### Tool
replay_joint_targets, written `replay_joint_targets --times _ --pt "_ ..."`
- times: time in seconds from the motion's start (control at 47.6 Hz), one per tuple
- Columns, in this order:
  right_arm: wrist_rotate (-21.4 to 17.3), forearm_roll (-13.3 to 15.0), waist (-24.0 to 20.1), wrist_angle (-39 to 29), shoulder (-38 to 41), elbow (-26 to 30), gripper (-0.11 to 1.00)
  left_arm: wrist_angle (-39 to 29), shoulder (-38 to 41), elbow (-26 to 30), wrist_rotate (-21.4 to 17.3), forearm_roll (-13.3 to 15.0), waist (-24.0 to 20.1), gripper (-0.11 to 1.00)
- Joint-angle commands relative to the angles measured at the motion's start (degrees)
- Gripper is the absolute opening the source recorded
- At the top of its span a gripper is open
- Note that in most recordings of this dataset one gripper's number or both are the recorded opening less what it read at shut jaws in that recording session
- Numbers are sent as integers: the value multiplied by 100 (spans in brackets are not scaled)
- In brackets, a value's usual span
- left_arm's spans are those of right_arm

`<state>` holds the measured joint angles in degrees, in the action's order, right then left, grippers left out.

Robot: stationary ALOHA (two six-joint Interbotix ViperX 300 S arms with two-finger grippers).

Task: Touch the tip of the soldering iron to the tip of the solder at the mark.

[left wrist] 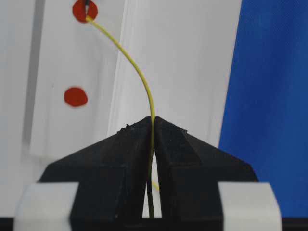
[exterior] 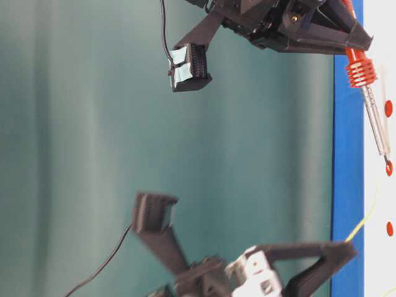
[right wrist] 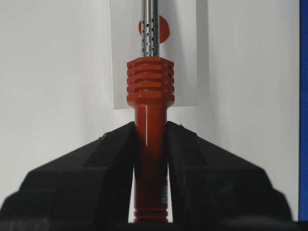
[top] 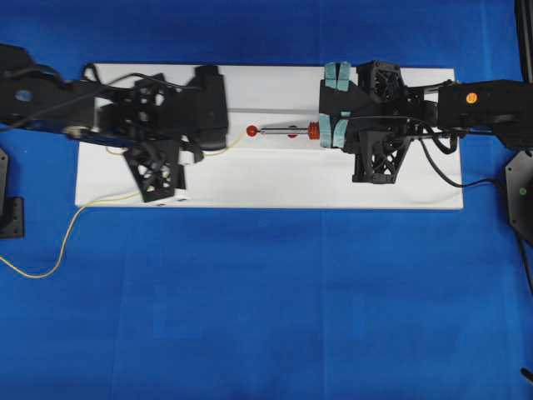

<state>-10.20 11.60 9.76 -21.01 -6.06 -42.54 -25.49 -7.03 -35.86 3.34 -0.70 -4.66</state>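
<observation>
My left gripper (left wrist: pixel 154 121) is shut on the solder (left wrist: pixel 137 67), a thin yellow wire that arcs forward from the jaws. Its free end lies on a red mark (left wrist: pixel 85 10) on the white board. My right gripper (right wrist: pixel 150 129) is shut on the orange-red handle of the soldering iron (right wrist: pixel 150 79), just behind the ribbed collar. From overhead, the silver shaft (top: pixel 285 130) points left at the same mark (top: pixel 251 131). At table level its tip (exterior: pixel 388 162) sits at that mark. A dark point shows at the mark right by the solder's end.
The white board (top: pixel 275 179) lies on a blue cloth (top: pixel 266 317). Other red marks (left wrist: pixel 75 96) dot the board. Slack solder (top: pixel 50 267) trails off the board's left front. The iron's black cord (top: pixel 441 167) runs off to the right. Camera frames stick out from both arms.
</observation>
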Motion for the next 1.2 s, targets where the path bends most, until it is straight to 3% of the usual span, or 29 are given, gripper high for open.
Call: replay_joint_targets --times 0.0,0.273,0.525,0.756,1.176 --pt "0 9 9 44 -62 132 6 35 -457 -97 18 9 18 2" --pt "0 9 9 114 -62 132 6 229 -1714 -826 62 9 18 2" --pt "0 9 9 202 -62 123 6 439 -2408 -1380 123 9 18 2" --pt "0 9 9 176 -299 79 6 439 -2435 -1415 123 9 18 2" --pt "-9 26 9 -79 -1969 -694 6 439 -2470 -1433 114 9 18 2"
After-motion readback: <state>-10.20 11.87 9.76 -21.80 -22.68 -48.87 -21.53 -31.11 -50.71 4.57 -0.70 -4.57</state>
